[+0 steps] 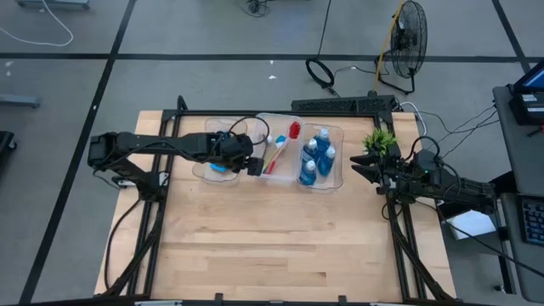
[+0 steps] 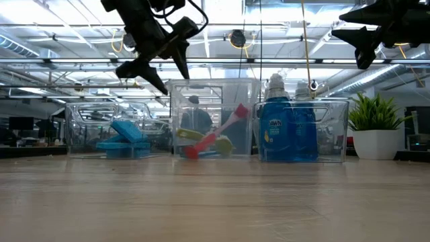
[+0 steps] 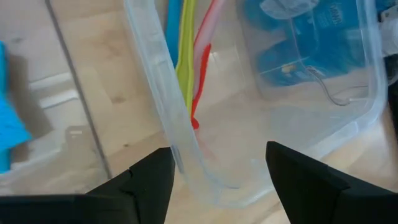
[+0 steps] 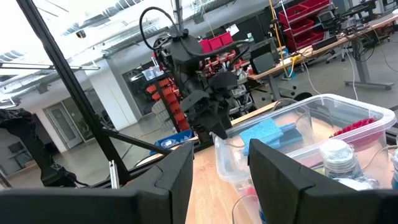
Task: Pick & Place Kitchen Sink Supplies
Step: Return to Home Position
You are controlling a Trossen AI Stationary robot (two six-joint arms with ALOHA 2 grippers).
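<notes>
Sorted, by my judgement: brushes [image 2: 213, 138] inside middle bin [image 2: 215, 91], sponges [image 2: 124, 142] binned left of it, bottles [image 2: 279, 131] binned right | left gripper [image 3: 219, 151] above its rim, fingers apart, empty | right gripper [image 4: 221, 150] well right of it, fingers apart, empty | left to do: arms home.

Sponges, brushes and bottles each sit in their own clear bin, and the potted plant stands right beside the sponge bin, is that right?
Not quite. The potted plant stands beside the bottle bin, at the other end of the row from the sponge bin; the low view shows it. The sponges, brushes and bottles do each have their own clear bin.
</notes>
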